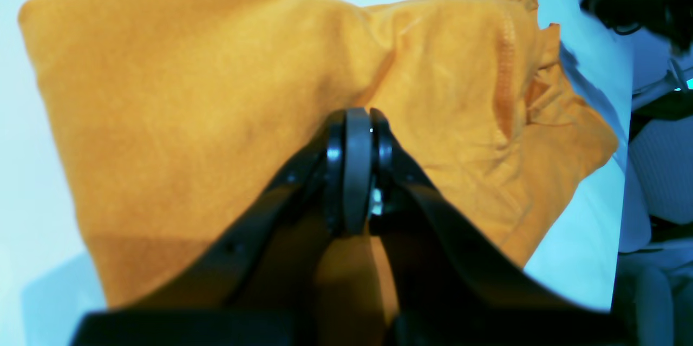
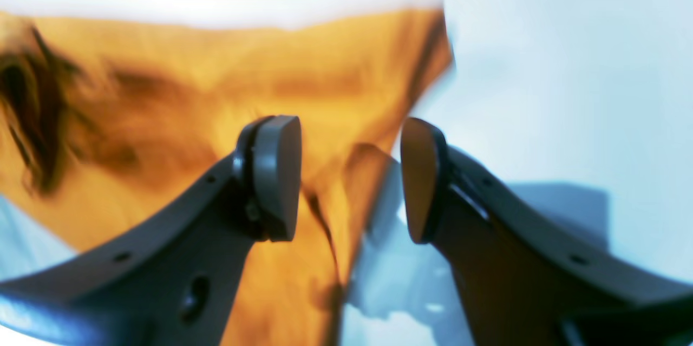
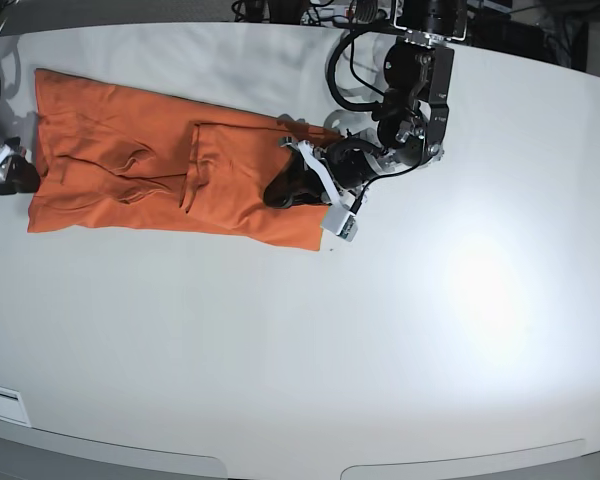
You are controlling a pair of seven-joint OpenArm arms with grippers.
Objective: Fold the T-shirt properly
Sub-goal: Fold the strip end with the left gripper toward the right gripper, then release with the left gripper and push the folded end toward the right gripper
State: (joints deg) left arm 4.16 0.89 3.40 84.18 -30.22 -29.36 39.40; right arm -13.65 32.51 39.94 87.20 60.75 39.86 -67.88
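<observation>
**Pinching the right end of the shirt for the next fold**

The shirt (image 3: 160,175) lies on the table (image 3: 380,350) as a long band toward the far left, its sides already turned in, with loose wrinkles near its middle. My left gripper (image 1: 357,118) sits on the band's right end. Its jaws are pressed together and a ridge of cloth runs up to the tips, so I judge it has a pinch of the shirt, though the grip itself is hidden behind the pads. My right gripper (image 2: 349,173) hovers at the other end with its jaws apart, holding nothing; its picture is blurred, and one edge of the cloth falls between the fingers.

To do this well, I think both ends should be held at matching corners before anything lifts, so the right jaws want to close on that edge. Thin knit sags, so I would raise it low and evenly and lay the end square over the band.

Cables (image 3: 350,60) hang behind my left arm. Nothing else lies on the table near the shirt.
</observation>
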